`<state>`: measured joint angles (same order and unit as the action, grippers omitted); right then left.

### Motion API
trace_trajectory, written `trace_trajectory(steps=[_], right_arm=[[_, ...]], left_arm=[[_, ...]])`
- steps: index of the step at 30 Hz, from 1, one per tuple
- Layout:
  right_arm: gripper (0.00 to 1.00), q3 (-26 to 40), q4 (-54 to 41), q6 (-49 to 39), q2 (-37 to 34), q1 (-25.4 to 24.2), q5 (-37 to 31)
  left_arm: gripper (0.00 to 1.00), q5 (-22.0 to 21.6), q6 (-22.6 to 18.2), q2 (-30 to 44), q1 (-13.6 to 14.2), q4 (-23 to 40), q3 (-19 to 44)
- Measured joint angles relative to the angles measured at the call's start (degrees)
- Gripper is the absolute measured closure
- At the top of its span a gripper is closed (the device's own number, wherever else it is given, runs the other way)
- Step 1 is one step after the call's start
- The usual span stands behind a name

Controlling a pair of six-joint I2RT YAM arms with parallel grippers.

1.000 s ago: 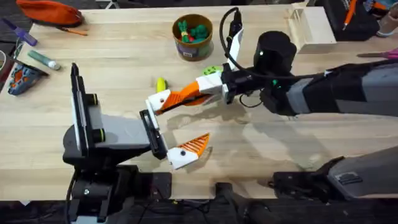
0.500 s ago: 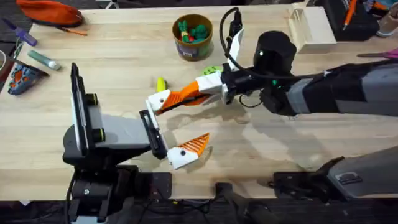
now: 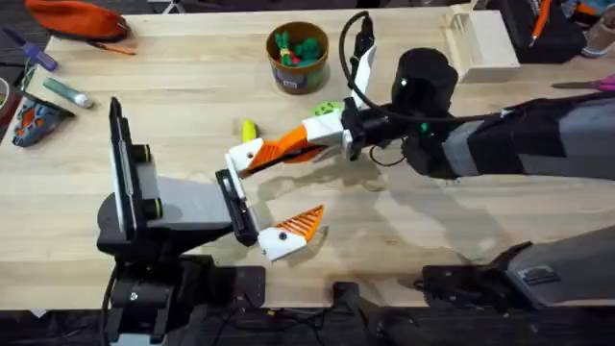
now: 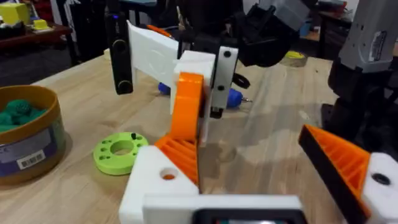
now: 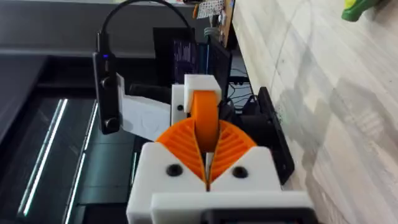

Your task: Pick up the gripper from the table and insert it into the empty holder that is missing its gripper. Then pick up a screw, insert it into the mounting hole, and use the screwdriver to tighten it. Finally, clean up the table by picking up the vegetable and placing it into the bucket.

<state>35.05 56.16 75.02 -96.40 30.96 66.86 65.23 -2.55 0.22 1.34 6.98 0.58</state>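
From my console I judge we are in the first step, near its end. My right arm reaches across the middle, and the right gripper (image 3: 281, 148) has its orange pads clamped on the gripper (image 5: 205, 112), the orange fingertip. It presses that part into the holder (image 3: 245, 156) on the far finger of the left arm. The left gripper (image 3: 274, 190) stands wide apart, its near finger carrying its own orange pad. In the left wrist view the ribbed orange piece (image 4: 180, 155) looks seated against the white holder (image 4: 146, 180), and orange shows through the mounting hole. I take that as aligned, though I cannot confirm it is fully home.

Left to do: the screw, the tightening and the cleanup.

- The bucket (image 3: 298, 77) sits at the far side of the table, already holding green and orange toys (not ours).
- The screwdriver (image 4: 233, 97) lies behind the right gripper, its thin tip showing just past it. The right arm over it would be in the way of a grab.
- The green holed disc (image 3: 328, 109) lies near the bucket, just beside the right wrist.
- The vegetable (image 3: 249, 129), the yellow corn, lies on the table just beyond the holder, apart from the bucket.
- I cannot make out a screw anywhere.
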Motion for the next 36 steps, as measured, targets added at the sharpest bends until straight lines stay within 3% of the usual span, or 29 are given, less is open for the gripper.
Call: trace_trajectory(steps=[13, 14, 18, 20, 36], right_arm=[[0.989, 0.00, -0.01, 0.08, 0.01, 0.00, -0.02], [0.911, 0.00, -0.13, 0.39, 0.02, 0.00, -0.11], [0.322, -0.28, -1.03, 0.68, 0.00, -0.02, -3.05], [0.207, -0.33, -1.04, 0.82, 0.00, -0.02, -3.87], [0.196, -0.39, -3.47, -1.44, 0.88, -1.59, -5.25]], left_arm=[[0.015, 0.00, -0.01, -0.02, 0.00, 0.00, 0.00], [0.015, -0.02, -0.04, -0.02, 0.00, -0.02, 0.00], [0.015, 1.09, -0.54, -0.02, 0.13, 0.09, 0.00], [0.015, 1.24, -0.67, -0.02, 0.13, 0.11, 0.00], [0.015, 1.42, -0.91, -0.02, 0.13, 0.11, 0.00]])
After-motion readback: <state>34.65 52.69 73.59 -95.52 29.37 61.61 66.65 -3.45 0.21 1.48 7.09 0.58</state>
